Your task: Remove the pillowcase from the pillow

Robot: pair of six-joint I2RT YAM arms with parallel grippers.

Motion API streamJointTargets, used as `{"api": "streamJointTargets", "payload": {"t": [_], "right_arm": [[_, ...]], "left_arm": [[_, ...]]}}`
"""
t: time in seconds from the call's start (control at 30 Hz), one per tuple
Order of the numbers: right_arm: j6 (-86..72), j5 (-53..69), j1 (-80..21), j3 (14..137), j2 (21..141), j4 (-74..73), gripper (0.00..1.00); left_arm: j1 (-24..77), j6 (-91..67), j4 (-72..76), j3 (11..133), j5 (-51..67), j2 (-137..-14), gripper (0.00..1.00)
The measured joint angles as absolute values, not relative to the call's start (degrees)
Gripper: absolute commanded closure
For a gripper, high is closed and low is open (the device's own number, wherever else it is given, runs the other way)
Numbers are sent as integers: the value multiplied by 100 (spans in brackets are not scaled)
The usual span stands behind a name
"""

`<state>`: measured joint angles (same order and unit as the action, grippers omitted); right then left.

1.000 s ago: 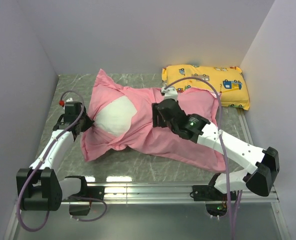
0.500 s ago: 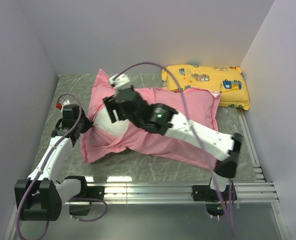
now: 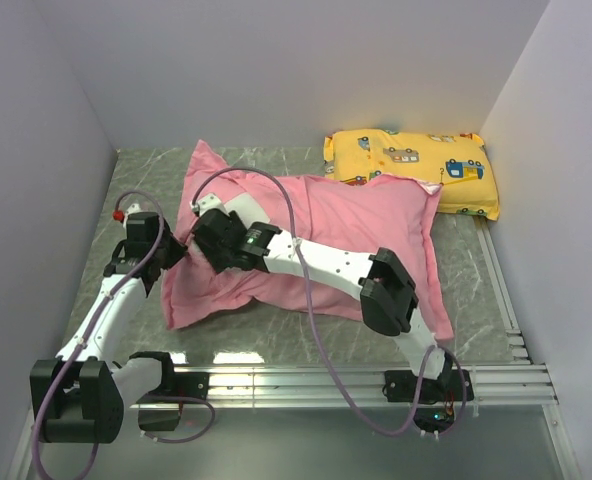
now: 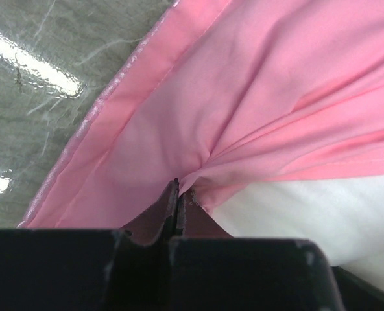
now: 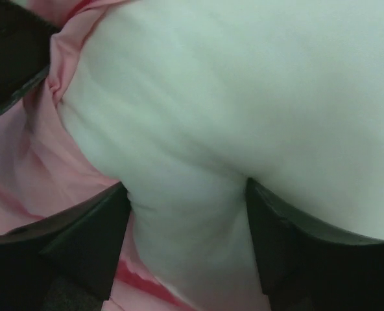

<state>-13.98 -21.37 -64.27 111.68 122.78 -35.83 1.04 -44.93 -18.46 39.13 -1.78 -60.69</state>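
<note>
The pink satin pillowcase (image 3: 346, 235) lies across the middle of the table, with its open end to the left. My left gripper (image 3: 171, 250) is shut on the pillowcase's edge at that opening; in the left wrist view its fingers (image 4: 169, 204) pinch pink cloth (image 4: 244, 97) beside the white pillow (image 4: 309, 220). My right gripper (image 3: 204, 240) reaches across to the opening and hides part of the pillow from above. In the right wrist view its jaws stand wide apart, and the white pillow (image 5: 244, 84) bulges between the fingers (image 5: 95, 240). Pink cloth (image 5: 23, 168) shows to the left.
A smaller yellow pillow printed with cartoon vehicles (image 3: 416, 165) lies at the back right, touching the pillowcase's far corner. Grey walls close in the table on the left, back and right. A metal rail (image 3: 316, 378) runs along the near edge.
My right arm has swung from the middle of the pillowcase leftward and down onto the exposed white pillow at the opening. My left gripper has kept its hold in place.
</note>
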Motion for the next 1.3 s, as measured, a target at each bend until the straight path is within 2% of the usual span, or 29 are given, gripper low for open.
{"api": "streamJointTargets", "payload": {"t": [0.03,0.07,0.17,0.4,0.5,0.53,0.6,0.63,0.67,0.7,0.9,1.03,1.27,1.3], "right_arm": [[-1420,-2121,-6368,11170,12272,-3570,97],[-1479,-2091,-6298,11172,12272,-3577,100],[-1745,-1649,-6036,11135,12237,-3476,100],[-2423,8,-5280,9870,11384,-2453,100],[-2646,574,-5030,9209,10969,-1905,80],[-2655,672,-4984,9107,10890,-1852,68],[-2596,679,-4908,9028,10777,-1916,54],[-2587,661,-4886,9026,10757,-1938,42],[-2578,626,-4880,9026,10739,-1938,36],[-2561,593,-4890,9026,10728,-1931,26],[-2526,143,-5196,9373,10805,-2217,6],[-2368,-545,-5542,10383,11340,-2738,0],[-2298,-1330,-5817,11786,12746,-3538,3],[-2285,-1391,-5817,11898,12897,-3592,25]], "left_arm": [[104,-4495,-1828,3909,-180,-6066,100],[104,-4515,-1815,3909,-180,-6064,99],[130,-4578,-1747,3887,-132,-6058,100],[99,-4757,-1538,3881,141,-6038,99],[23,-4818,-1461,3868,510,-6020,100],[16,-4801,-1457,3868,574,-6020,100],[-102,-4740,-1476,3865,489,-6029,100],[-193,-4724,-1472,3865,445,-6042,99],[-250,-4711,-1466,3865,416,-6062,100],[-276,-4687,-1472,3865,388,-6086,99],[-281,-4604,-1470,3833,381,-6117,100],[-281,-4582,-1446,3745,381,-6117,99],[-281,-4574,-1435,3544,379,-6066,99],[-281,-4576,-1435,3509,379,-6045,99]]}}
